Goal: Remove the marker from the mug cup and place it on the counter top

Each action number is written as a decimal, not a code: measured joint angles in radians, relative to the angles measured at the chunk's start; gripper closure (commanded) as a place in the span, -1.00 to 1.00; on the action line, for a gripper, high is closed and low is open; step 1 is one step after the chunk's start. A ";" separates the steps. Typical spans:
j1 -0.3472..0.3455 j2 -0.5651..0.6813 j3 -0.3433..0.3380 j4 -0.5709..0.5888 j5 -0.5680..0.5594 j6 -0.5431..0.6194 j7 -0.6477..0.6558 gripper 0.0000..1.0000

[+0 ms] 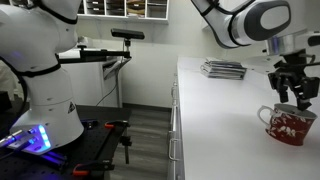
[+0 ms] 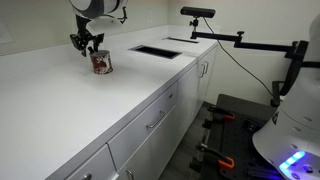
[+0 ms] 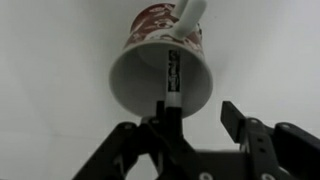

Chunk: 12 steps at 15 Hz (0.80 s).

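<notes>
**A:** Which step is this?

**B:** The reach before the grasp. In the wrist view, the marker [image 3: 171,78] stands inside the mug cup [image 3: 135,85]. The gripper [image 3: 197,120] hovers over it, jaws apart, holding nothing.

**A:** Where on the counter top [image 2: 130,110]?

**B:** Well back from its front edge, near the back edge.

**A:** Next?

**B:** Probably centre the jaws on the marker, close, and lift straight up.

**A:** Counts?

**B:** Left to right: one tray stack [image 1: 223,69], one mug, one marker, one gripper.
</notes>
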 measured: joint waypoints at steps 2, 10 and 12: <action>0.006 -0.005 -0.018 -0.005 -0.002 0.015 0.003 -0.14; 0.018 -0.005 -0.059 -0.012 -0.002 0.043 0.064 0.33; 0.018 -0.005 -0.062 -0.013 -0.002 0.044 0.067 0.62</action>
